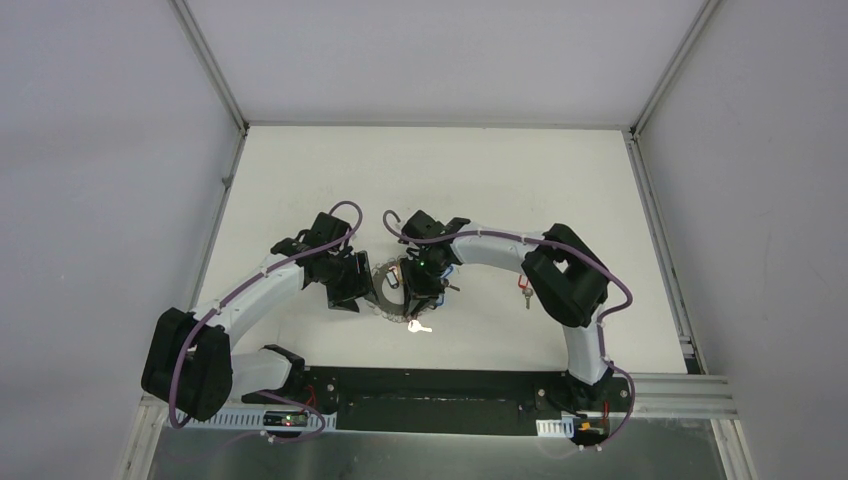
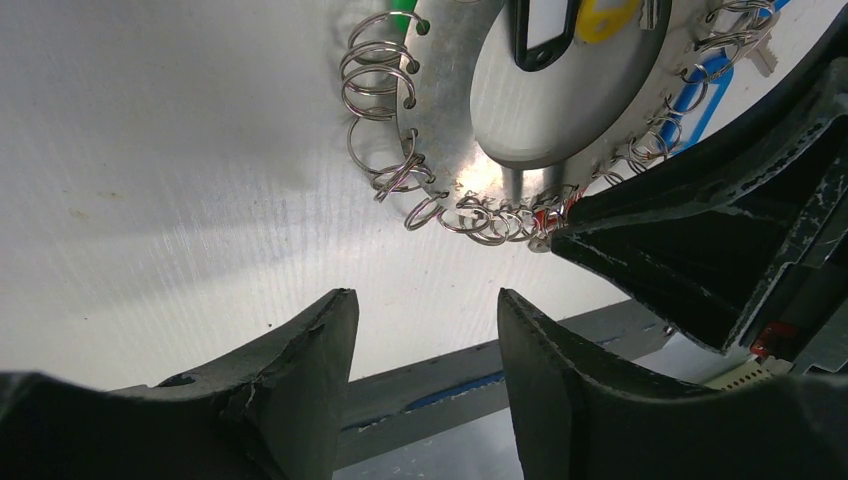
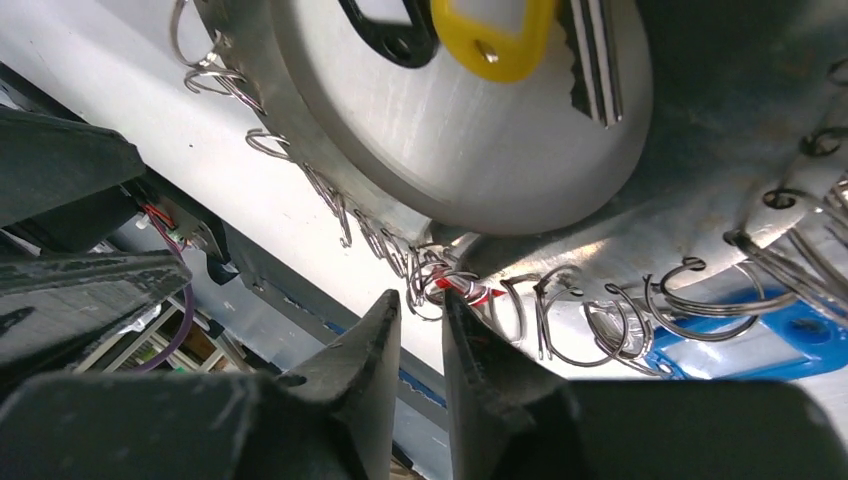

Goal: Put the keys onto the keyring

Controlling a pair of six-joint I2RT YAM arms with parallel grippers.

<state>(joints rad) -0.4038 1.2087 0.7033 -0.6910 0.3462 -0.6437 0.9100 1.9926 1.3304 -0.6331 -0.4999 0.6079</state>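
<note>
Several tags lie on the keyring [image 2: 440,100], among them: yellow tag [image 3: 495,40], black-rimmed tag [image 2: 545,30]

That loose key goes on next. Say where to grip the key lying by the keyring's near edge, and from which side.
Probably grip the key across its narrow width, coming straight down from above: it lies flat on the table beside the keyring, with bare surface on its near side.

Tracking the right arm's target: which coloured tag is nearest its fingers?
The red tag, just above the fingertips among the split rings; the yellow tag and blue tag lie farther off.
</note>
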